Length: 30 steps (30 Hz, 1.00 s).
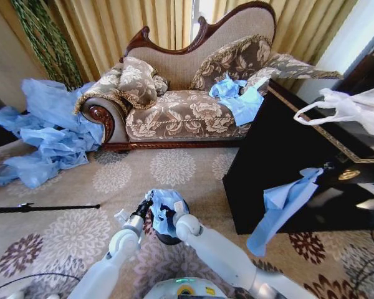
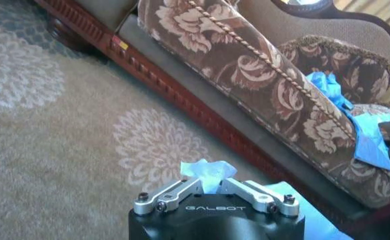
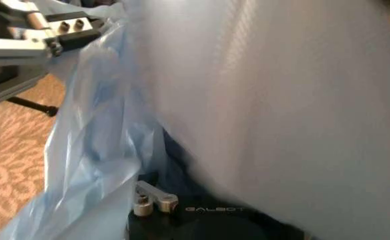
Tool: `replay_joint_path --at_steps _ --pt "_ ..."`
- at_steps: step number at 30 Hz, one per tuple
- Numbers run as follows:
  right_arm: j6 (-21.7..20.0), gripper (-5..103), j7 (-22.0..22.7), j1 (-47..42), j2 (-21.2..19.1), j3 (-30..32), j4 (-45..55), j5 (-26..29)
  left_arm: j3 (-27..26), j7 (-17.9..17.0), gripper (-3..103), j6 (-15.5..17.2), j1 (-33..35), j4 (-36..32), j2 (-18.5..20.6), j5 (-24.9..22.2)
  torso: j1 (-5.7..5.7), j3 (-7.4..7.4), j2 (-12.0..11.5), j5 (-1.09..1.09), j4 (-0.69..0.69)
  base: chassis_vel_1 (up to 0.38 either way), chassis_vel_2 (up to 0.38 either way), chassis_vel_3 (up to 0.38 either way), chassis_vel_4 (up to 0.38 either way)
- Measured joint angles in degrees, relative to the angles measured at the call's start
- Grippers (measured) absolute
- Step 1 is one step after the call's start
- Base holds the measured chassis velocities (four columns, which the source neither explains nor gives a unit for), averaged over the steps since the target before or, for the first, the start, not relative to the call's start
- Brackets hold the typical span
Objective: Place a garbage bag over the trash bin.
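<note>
On the carpet, at six o'clock in the head view: both arms are converging over the trash bin [image 1: 165,235].

Trash bin: the small black bin is standing on the patterned carpet [image 1: 174,168], between the two forearms, well apart from the sofa [image 1: 187,112] at twelve o'clock. Only its dark lower curve is showing under the plastic.

Garbage bag: the light blue garbage bag [image 1: 165,202] is lying bunched over the top of the bin, not yet visibly spread round the rim.

Left gripper: the left gripper [image 2: 210,186] is sitting at the ten o'clock edge of the bag, fingers drawn narrow and pinching a small tuft of the blue film.

Right gripper: the right gripper [image 1: 168,218] is working at the bag's four o'clock edge. In its own wrist view the film is draping across the lens; its fingers are parted.

Step in hand: judged as opening the bag mouth and seating it over the rim; the task appears partly advanced.

Next move calls for: closing the right gripper on its edge, pulling the two edges apart, then drawing them down past the rim evenly.

Risk: the thin film is likely to slip or tear under uneven tension, and the light bin may tip.

Other items: a dark cabinet [image 1: 287,168] is standing at three o'clock with another blue bag [image 1: 283,208] hanging from it.
</note>
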Motion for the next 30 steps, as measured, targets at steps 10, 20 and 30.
replay_joint_path --at_steps 10,20,30 --pt "-0.4 100 -1.0 -1.1 -3.5 -1.0 6.0 0.5 -1.5 0.7 0 0.0 0.2 -0.2 0.9 -1.2 0.00 0.00 0.0 0.01 0.02 0.000 0.000 0.000 0.000" --pt "0.8 100 -3.2 -2.6 -6.1 -1.3 12.8 -9.8 -0.5 2.3 0 0.0 0.3 1.2 1.0 1.3 0.00 0.00 0.0 0.00 0.01 0.000 0.000 0.000 0.000" --pt "2.1 100 -7.2 -8.0 -8.5 2.9 17.5 -9.6 0.3 2.3 0 -0.4 -0.1 1.4 1.1 2.0 0.00 0.00 0.0 -0.01 -0.01 0.000 0.000 0.000 0.000"
